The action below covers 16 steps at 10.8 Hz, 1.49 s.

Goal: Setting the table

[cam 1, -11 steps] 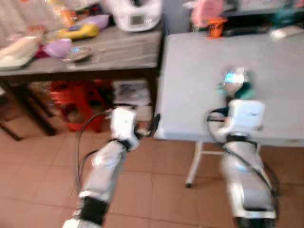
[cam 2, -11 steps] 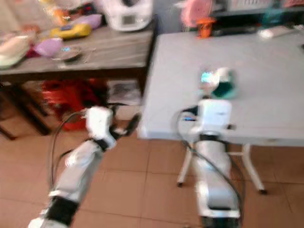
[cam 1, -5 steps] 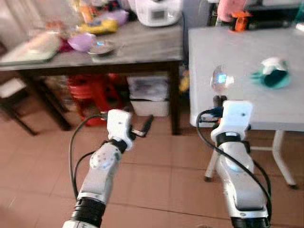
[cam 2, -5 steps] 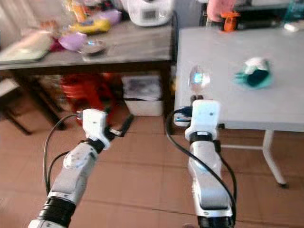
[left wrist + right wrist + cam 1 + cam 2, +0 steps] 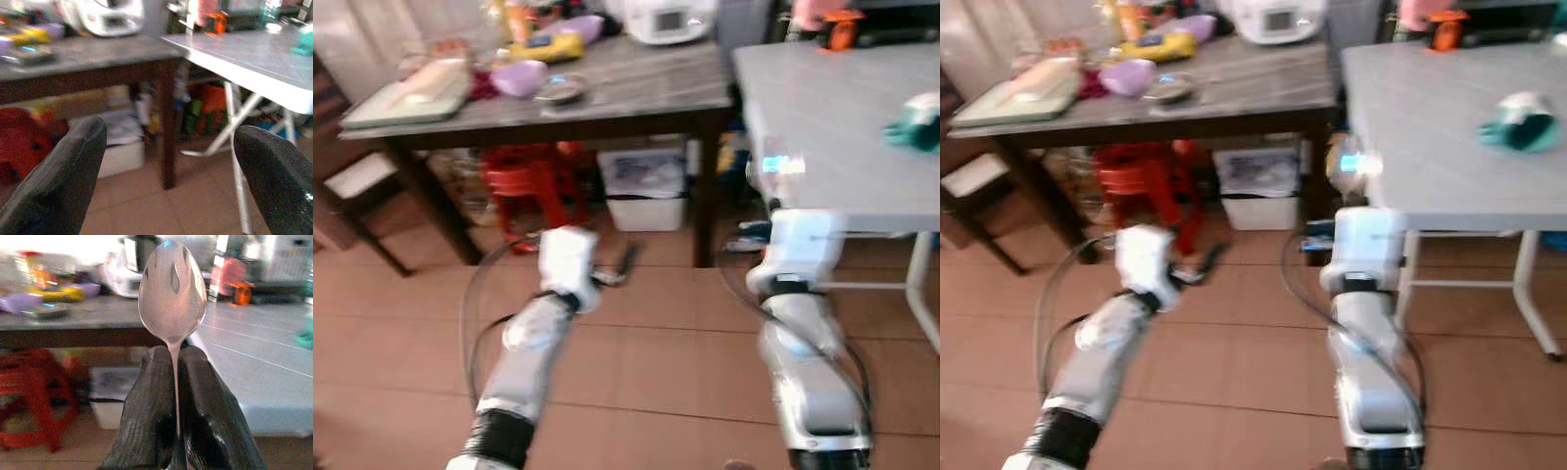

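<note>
Right claw clamped on shiny metal spoon, bowl up. View has swung left: grey folding counter now at 2 o'clock, spoon not yet placed. Left claw wide, empty.

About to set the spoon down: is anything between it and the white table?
Nothing visible blocks it. The right gripper holds the spoon upright by its handle, just off the near corner of the white table. That near part is bare; the teal object lies farther back on it.
</note>
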Motion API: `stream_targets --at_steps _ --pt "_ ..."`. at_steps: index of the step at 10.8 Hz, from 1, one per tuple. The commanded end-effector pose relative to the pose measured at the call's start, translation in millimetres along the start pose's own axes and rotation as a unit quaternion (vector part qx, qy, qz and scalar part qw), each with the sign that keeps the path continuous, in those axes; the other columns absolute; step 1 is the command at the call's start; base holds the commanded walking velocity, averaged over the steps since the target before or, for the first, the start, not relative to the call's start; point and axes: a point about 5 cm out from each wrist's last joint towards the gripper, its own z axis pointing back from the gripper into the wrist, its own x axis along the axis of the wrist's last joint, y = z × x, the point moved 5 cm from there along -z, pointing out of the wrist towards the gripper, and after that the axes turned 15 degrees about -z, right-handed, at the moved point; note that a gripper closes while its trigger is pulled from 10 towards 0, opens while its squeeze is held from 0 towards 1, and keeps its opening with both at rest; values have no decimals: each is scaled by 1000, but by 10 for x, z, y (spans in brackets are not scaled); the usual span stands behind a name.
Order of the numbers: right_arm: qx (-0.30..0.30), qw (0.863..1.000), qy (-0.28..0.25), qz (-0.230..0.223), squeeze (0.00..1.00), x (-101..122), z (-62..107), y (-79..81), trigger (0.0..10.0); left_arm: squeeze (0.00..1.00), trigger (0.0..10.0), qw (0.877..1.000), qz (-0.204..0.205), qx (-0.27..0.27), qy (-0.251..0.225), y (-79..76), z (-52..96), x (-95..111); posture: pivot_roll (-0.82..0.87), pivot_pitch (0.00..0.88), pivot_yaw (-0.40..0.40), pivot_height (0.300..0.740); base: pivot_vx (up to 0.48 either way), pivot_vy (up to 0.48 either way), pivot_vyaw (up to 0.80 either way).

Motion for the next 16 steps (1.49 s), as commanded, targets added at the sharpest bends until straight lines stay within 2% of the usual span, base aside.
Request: stream_targets --at_steps 1,6,16 --pt "-8 1000 -8 4 0 41 -16 -61 10000 0 10000 1000 -3 -7 -9 -46 -31 55 -130 72 146 740 0 0 0" --pt "-8 1000 -8 4 0 32 -12 -45 10000 0 10000 999 2 -41 -31 -130 -6 132 -127 73 148 740 0 0 0" --pt "-5 1000 -9 5 0 27 -11 -44 10000 0 10000 998 4 -55 -31 -182 1 125 -132 71 148 740 408 0 0"
